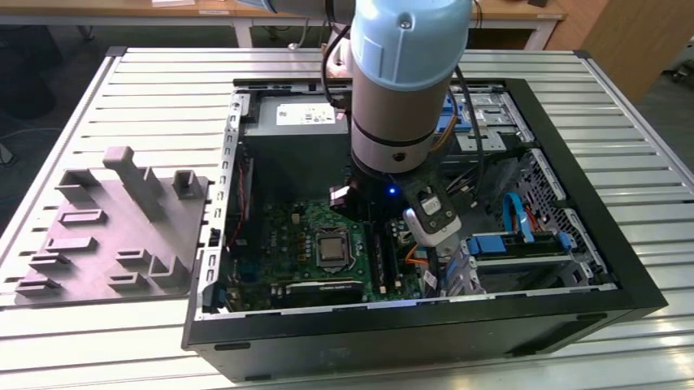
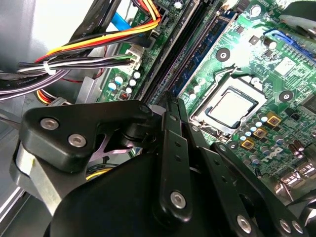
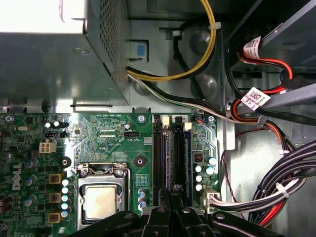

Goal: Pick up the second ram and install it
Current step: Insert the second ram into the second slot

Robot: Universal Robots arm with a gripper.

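Your gripper is closed, its tips pressed together over the motherboard's memory slots. The second ram stands on edge in a slot just beside them, near the CPU socket.

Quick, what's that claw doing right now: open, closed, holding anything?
Gripper: closed, tips together right over the long black memory slots; whether anything thin is pinched between them cannot be told.

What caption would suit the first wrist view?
Robot's gripper close over the memory slots of a green motherboard, processor alongside.
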